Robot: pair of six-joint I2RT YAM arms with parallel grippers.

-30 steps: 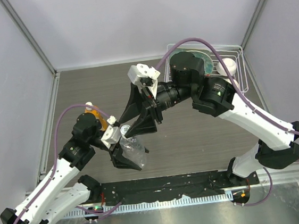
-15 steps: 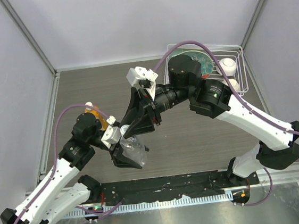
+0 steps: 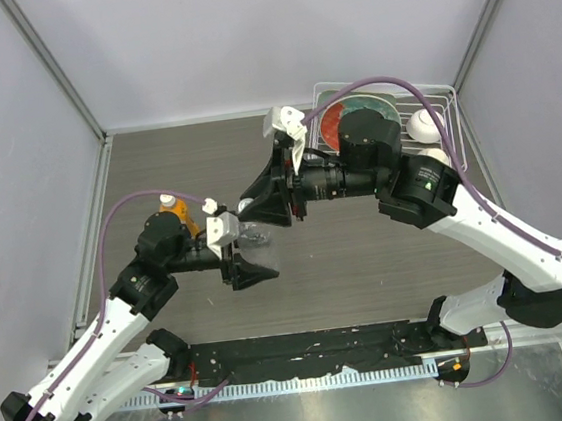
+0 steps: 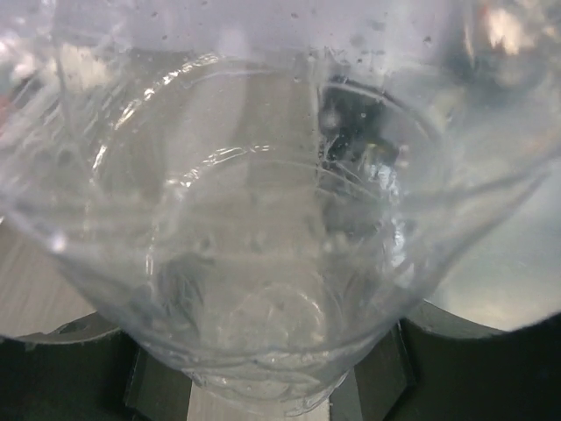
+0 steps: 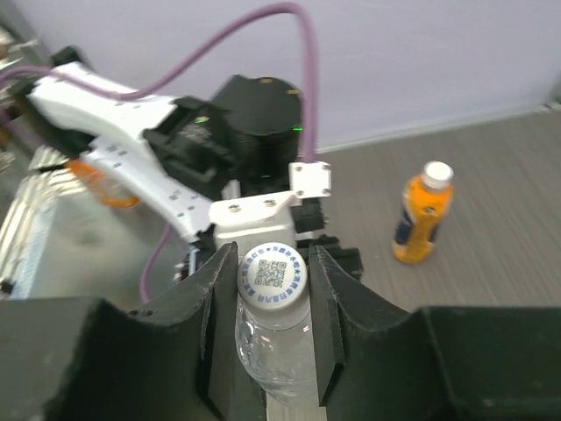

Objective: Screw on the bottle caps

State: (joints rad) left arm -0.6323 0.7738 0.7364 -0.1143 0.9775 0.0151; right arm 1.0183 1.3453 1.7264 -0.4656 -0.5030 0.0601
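Since a second ago my left gripper (image 3: 246,262) and right gripper (image 5: 273,267) have swung toward mid-table, carrying the clear colourless plastic bottle (image 5: 267,355) along. Twisting now could, I judge, cross-thread if cap and neck sit askew, or spin the thin bottle in my left gripper, clamped half-wide around its body. My right gripper is pinched narrow on the small white round plastic cap (image 5: 273,274) atop the bottle's neck.

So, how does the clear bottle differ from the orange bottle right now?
The clear bottle is colourless; the orange bottle holds orange liquid. The clear bottle is held by the left claw with the right claw closed on its white cap; the orange bottle stands alone on the table. Both are capped.
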